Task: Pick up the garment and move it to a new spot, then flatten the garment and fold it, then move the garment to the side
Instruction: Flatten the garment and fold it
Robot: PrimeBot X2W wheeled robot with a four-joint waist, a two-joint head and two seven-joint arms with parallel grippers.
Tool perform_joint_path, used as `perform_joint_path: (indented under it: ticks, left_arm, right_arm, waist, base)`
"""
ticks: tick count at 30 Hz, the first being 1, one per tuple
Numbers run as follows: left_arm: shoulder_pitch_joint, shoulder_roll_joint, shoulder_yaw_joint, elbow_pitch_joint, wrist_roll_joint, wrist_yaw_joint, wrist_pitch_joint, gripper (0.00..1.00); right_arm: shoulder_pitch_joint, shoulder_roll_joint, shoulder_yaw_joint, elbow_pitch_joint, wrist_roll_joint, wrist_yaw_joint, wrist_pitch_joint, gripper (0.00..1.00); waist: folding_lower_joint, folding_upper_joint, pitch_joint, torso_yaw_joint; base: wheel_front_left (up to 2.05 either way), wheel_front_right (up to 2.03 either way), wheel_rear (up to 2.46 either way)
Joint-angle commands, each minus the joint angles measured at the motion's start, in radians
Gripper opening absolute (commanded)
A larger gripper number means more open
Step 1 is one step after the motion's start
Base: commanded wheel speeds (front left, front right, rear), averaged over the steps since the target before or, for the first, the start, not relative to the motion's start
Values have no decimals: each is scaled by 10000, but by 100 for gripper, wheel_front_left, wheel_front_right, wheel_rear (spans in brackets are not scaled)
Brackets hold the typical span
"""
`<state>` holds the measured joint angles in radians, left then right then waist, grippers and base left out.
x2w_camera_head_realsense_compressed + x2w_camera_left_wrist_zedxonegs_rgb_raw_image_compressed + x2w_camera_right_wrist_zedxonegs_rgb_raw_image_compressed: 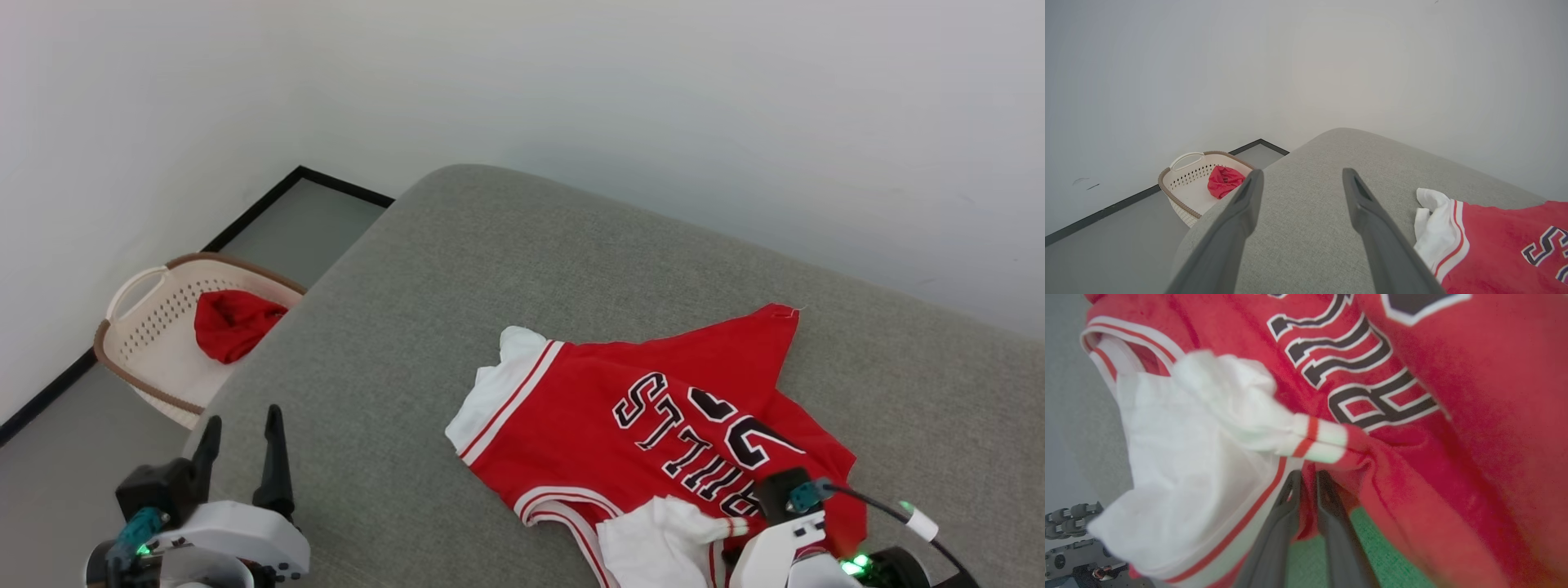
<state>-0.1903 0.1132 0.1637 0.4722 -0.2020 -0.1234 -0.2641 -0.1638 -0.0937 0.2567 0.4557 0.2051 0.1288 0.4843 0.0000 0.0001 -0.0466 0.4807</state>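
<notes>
Right gripper (1306,475) clamped on red fold of garment (604,416), crumpled at near right edge of grey cushion (457,269); left gripper (243,416) spread, empty. Pickup judged begun; moving, flattening, folding left undone

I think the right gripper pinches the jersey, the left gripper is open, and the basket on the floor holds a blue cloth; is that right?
Not quite: the cloth in the basket is red, not blue, as the head view shows. The right gripper does pinch the jersey, and the left gripper is open.
</notes>
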Motion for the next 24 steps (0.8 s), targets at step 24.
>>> perform_joint_path:
  ticks: [24]
  left_arm:
    - [-20,221,-873,226,-220,-84,3,100]
  right_arm:
    - [937,-1175,-3291,-1110,-595,20,-160,0]
  waist:
    - [0,-1,-450,-848]
  base:
    - [0,0,0]
